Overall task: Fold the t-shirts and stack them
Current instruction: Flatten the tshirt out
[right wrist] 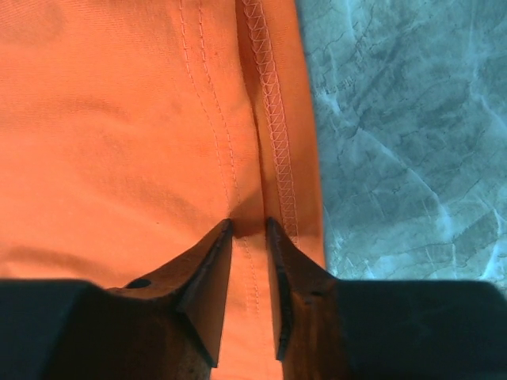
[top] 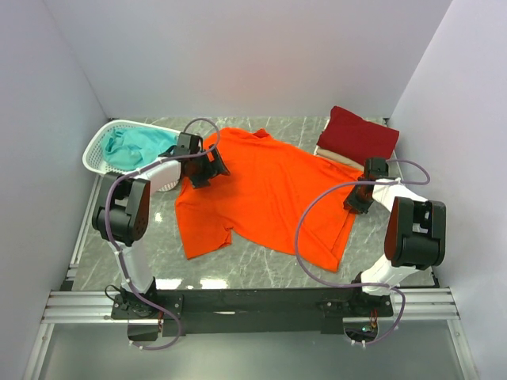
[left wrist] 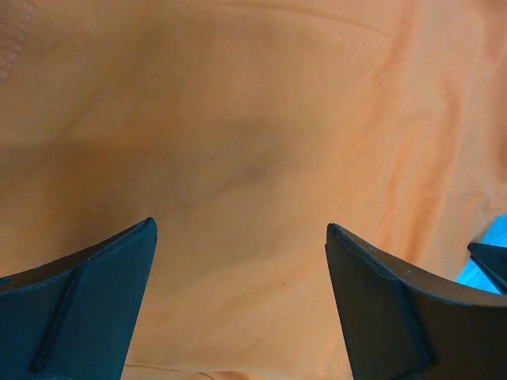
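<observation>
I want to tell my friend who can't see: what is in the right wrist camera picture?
The right end effector is closing over the orange shirt, right beside its stitched hem. The grey marble table shows on the right.

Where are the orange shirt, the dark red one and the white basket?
orange t-shirt [top: 269,190]: top view, middle of its spread-out body.
dark red t-shirt [top: 360,134]: top view, its folded upper face.
white basket [top: 95,150]: top view, its left lattice wall.

Bright even light, soft shadows; left wrist view blurred.
</observation>
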Robot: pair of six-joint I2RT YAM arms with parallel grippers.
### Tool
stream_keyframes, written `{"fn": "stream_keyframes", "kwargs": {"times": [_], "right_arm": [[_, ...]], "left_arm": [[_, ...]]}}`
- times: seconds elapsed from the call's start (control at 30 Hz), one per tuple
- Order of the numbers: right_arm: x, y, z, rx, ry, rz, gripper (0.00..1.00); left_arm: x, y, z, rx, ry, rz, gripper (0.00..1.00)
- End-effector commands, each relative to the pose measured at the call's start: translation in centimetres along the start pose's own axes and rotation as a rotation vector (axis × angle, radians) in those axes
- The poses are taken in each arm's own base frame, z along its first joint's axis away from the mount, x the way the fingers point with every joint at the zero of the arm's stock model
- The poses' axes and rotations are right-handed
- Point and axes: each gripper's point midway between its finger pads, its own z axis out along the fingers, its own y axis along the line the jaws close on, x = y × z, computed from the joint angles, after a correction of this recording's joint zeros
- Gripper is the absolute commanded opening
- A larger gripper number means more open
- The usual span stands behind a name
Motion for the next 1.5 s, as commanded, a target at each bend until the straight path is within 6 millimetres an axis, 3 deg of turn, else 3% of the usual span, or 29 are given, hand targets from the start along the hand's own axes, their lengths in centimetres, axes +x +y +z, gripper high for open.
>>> {"fn": "stream_keyframes", "kwargs": {"times": [0.0, 0.27, 0.37, 0.5, 0.9, 1.2, 1.47], "right_arm": [[-1.0, 0.1, -0.1, 0.005, -0.026, -0.009, 0.30], [-1.2, 0.2, -1.1, -0.002, -0.029, -0.026, 0.19], [-1.4, 0.2, -1.6, -0.003, -0.038, -0.038, 0.08], [-1.5, -0.2, -2.0, 0.020, -0.041, -0.047, 0.01], [-2.7, -1.4, -3.3, 0.086, -0.106, -0.057, 0.00], [-4.1, -2.8, -3.1, 0.141, -0.127, -0.044, 0.00], [-6.1, -4.4, -3.7, 0.197, -0.162, -0.033, 0.00]], "left_arm": [[0.3, 1.2, 0.6, -0.013, 0.013, -0.031, 0.93], [0.5, 2.2, 0.8, -0.020, 0.020, -0.052, 0.93], [0.6, 2.5, 0.9, -0.019, 0.024, -0.059, 0.93], [0.9, 2.6, 1.2, -0.010, 0.031, -0.068, 0.93], [2.3, 4.7, 2.8, -0.060, 0.062, -0.073, 0.92], [1.7, 6.4, 2.4, -0.156, 0.035, -0.044, 0.92], [1.6, 6.3, 2.5, -0.158, 0.030, -0.037, 0.92]]}}
